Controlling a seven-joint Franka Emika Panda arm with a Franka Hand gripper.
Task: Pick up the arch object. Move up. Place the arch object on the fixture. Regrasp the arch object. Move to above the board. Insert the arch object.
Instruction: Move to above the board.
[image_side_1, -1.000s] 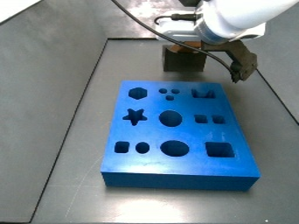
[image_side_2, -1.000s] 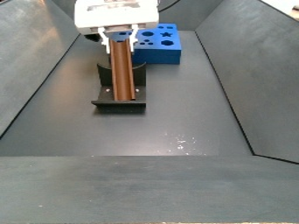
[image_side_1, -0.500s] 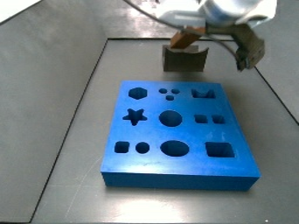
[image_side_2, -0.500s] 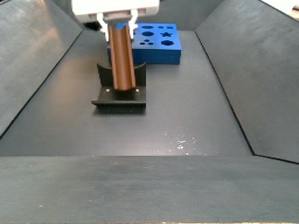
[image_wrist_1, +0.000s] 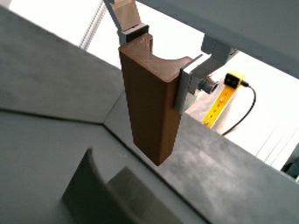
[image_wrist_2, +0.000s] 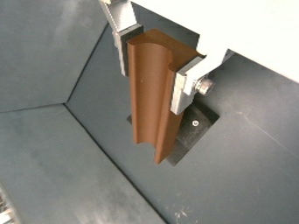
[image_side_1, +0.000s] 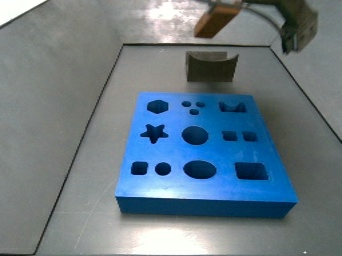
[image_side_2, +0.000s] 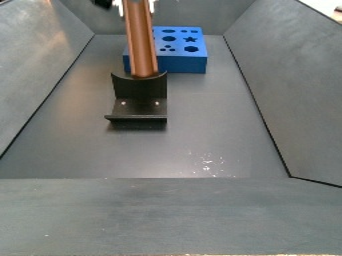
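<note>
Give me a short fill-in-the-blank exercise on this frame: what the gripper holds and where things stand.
1. The gripper is shut on the ____.
2. The arch object hangs clear ____ the fixture.
3. The colour of the board is ____.

Missing words: arch object; above; blue

Side views face the board (image_side_1: 205, 148) from opposite ends; wrist views look down the tool (image_wrist_2: 158, 57).

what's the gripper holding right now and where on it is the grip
The gripper holds the arch object, fingers clamping its sides near the upper end. The bar hangs at a slant, lifted above the fixture.
</note>
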